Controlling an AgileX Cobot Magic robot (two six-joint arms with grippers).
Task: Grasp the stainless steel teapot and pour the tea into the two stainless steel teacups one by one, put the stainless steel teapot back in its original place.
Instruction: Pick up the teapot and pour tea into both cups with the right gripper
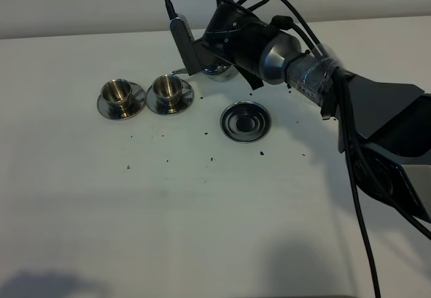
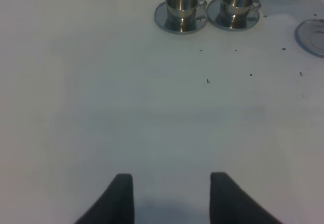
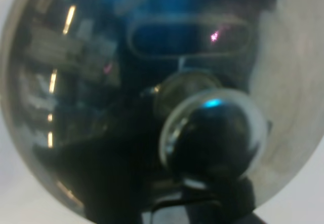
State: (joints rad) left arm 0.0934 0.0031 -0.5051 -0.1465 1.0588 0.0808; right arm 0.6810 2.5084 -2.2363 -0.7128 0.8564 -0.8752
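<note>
Far left first: the left claw (image 2: pixel 171 179) hangs high over bare white worktop (image 1: pixel 202 210), fingers spread wide, nothing between them. Next along, the two stainless steel teacups (image 1: pixel 143 93) stand side by side, each upright on its own saucer, the pair just about touching rim to rim. Right beside the second cup comes the stainless steel teapot (image 1: pixel 221 75), mostly tucked under the right arm, its thin spout reaching toward that cup. The right claw (image 1: pixel 205 58) is clamped nearly closed with the pot right up against it, and the right wrist view is filled by the lid and its round knob (image 3: pixel 215 133); the exact grip point is hidden. Further right and nearer the camera, the round steel coaster (image 1: pixel 246 120) lies bare, dark specks scattered around it.
</note>
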